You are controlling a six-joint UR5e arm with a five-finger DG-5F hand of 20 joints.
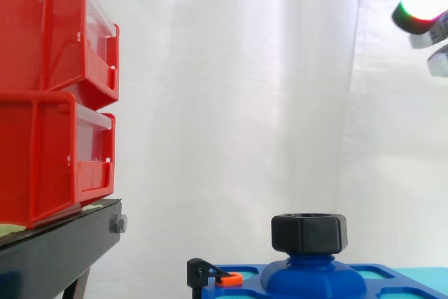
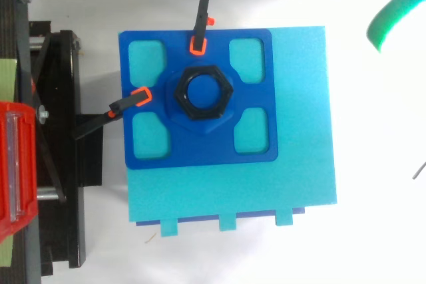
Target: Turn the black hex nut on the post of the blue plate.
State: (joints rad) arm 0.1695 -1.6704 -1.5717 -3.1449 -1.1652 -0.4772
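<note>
Black hex nut [image 1: 309, 233] seated on the raised post at the centre of the blue plate [image 2: 200, 154]. Its axis stands upright and its open bore faces up; from above, two corners point toward the view's left and right. The plate lies on a cyan block [image 2: 303, 164], with two orange-tipped black clamps [image 2: 200, 28] at its edges. The hand [image 1: 422, 3] hangs high to the side view's right, well apart from the nut; whether it is open or closed cannot be told. Red bins [image 1: 49, 103] stand at left.

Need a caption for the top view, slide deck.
Black hex nut on the post of the blue plate; two clamps grip it over a cyan block.
</note>
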